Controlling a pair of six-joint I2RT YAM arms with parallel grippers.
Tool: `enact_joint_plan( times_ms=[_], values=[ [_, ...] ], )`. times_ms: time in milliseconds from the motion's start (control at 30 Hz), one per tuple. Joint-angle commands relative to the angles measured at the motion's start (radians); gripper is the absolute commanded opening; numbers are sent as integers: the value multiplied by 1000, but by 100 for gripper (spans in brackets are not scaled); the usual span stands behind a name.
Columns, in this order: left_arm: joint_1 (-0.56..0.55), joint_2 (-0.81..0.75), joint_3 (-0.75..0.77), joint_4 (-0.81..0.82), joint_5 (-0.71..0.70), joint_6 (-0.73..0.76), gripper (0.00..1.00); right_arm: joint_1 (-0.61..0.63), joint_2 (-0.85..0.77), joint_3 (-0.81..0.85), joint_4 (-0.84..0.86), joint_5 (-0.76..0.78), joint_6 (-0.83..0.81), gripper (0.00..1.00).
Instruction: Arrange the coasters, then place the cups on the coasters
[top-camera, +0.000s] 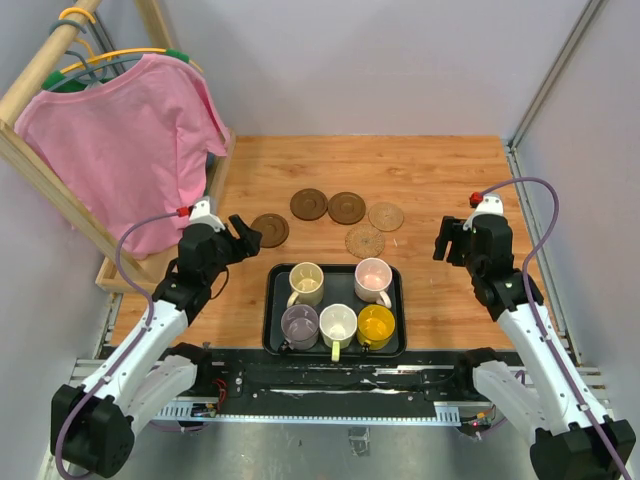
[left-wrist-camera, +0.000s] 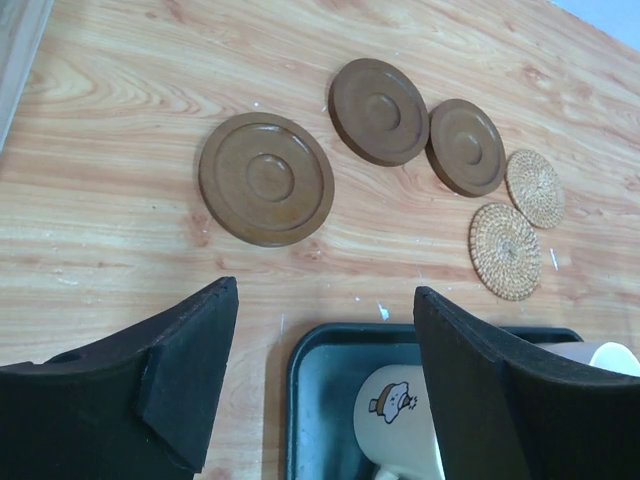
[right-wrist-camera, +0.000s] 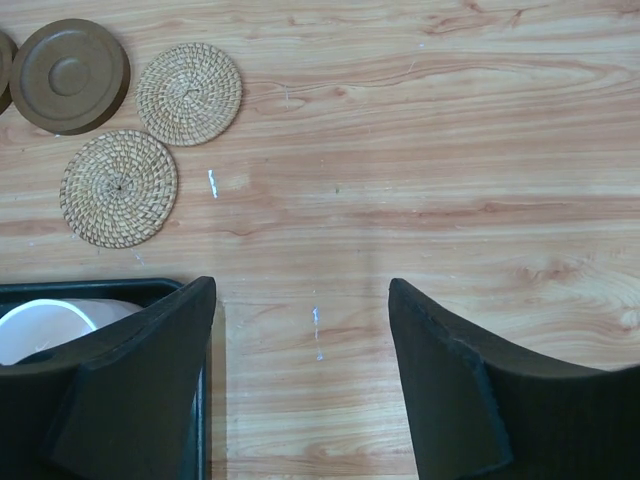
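Black rectangular tray lies on wooden tabletop, close to its near edge. Left of tray and further back: pink T-shirt on a yellow hanger, hung from a slanted wooden rack. More hangers bunched above the shirt. Just in front of tray: black metal rail with loose cabling. Grey walls stand behind and to either side of tray.

Grey walls surround a wooden table; a pink shirt hangs beside it.
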Motion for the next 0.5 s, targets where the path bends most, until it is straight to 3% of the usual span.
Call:
enact_joint_plan(
  times_ms=[0,467],
  values=[
    [-1,-23,-14,-21,-38,-1,75,-2,-15,-5,25,41,-4,73],
    [-2,-19,-27,-8,-52,-17,75,-2,-39,-29,50,-10,5,76]
  ],
)
